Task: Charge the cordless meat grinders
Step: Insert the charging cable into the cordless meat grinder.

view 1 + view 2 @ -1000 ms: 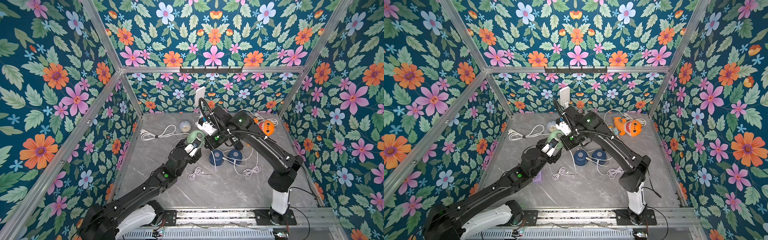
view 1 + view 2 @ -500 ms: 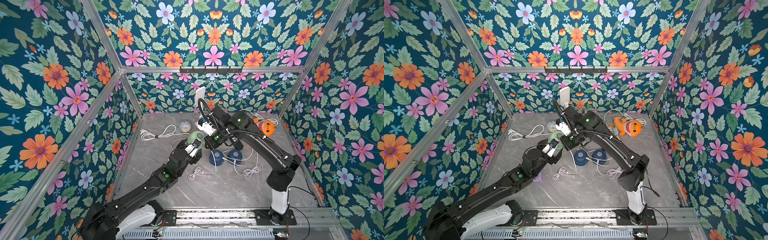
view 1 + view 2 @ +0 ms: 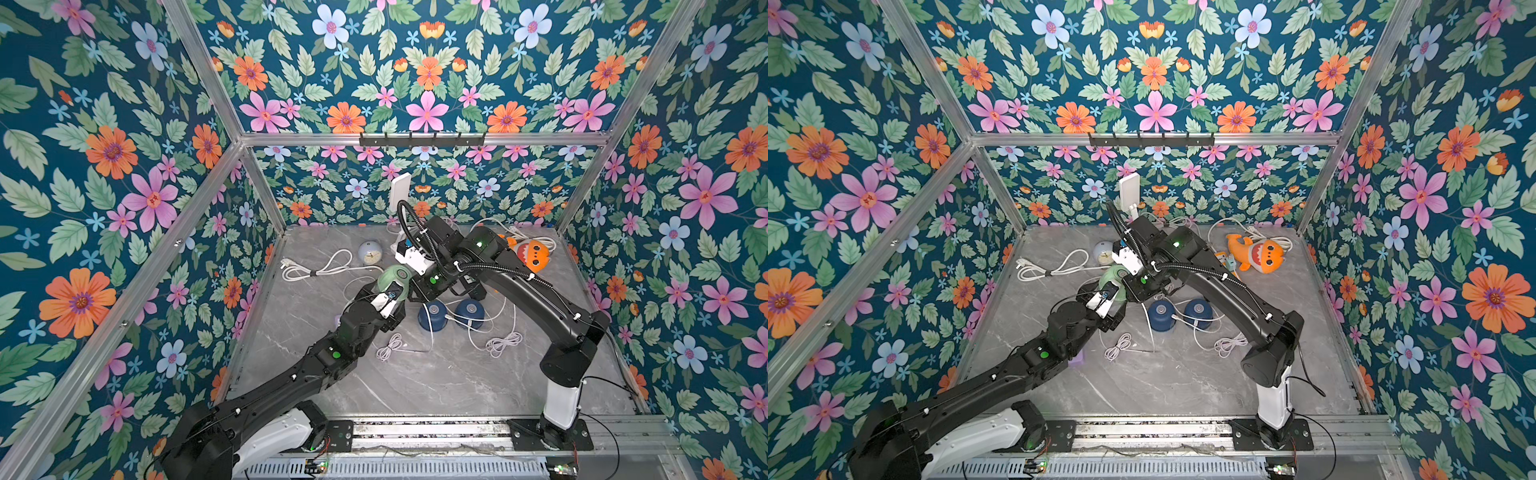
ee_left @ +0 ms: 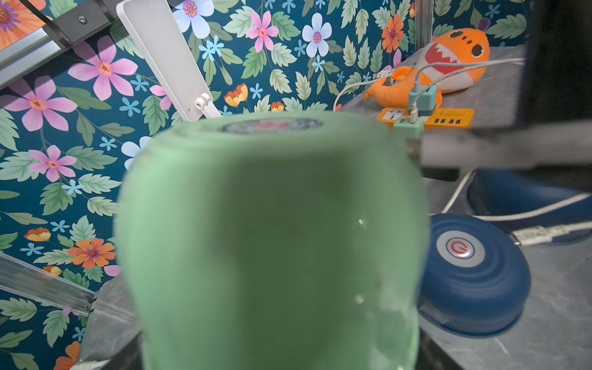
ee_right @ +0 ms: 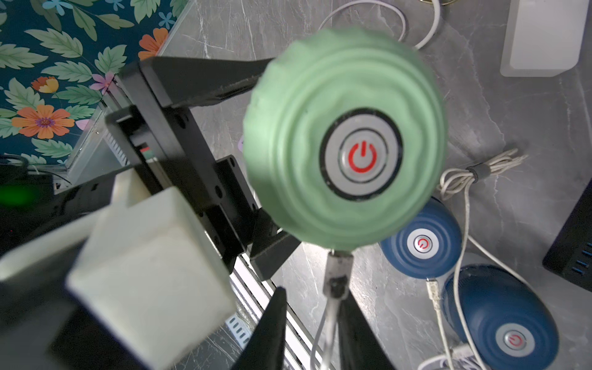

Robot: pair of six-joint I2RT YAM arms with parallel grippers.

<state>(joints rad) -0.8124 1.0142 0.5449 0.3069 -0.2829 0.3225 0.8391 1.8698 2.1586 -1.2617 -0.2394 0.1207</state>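
Observation:
My left gripper point(image 3: 388, 293) is shut on the pale green grinder point(image 3: 393, 277) and holds it tilted above the table. That grinder fills the left wrist view point(image 4: 272, 240), and the right wrist view shows its silvery button point(image 5: 362, 157). A white cable's metal plug point(image 5: 336, 272) sits in the grinder's side. My right gripper point(image 5: 314, 293) is open, its fingers either side of that cable, which lies close against one of them. Two navy grinders point(image 3: 432, 313) point(image 3: 469, 311) stand on the table just to the right, each with a white cable at it.
An orange power strip point(image 4: 448, 117) with teal plug adapters point(image 4: 423, 99) lies at the back by an orange shark plush point(image 3: 530, 255). A pale-blue alarm clock point(image 3: 370, 251), a white lamp point(image 3: 400, 191), a white power cord point(image 3: 316, 270) and coiled cables point(image 3: 388, 347) point(image 3: 503, 343) are around.
My right gripper's jaws have parted off the cable plug. Both arms and the green grinder have hardly moved.

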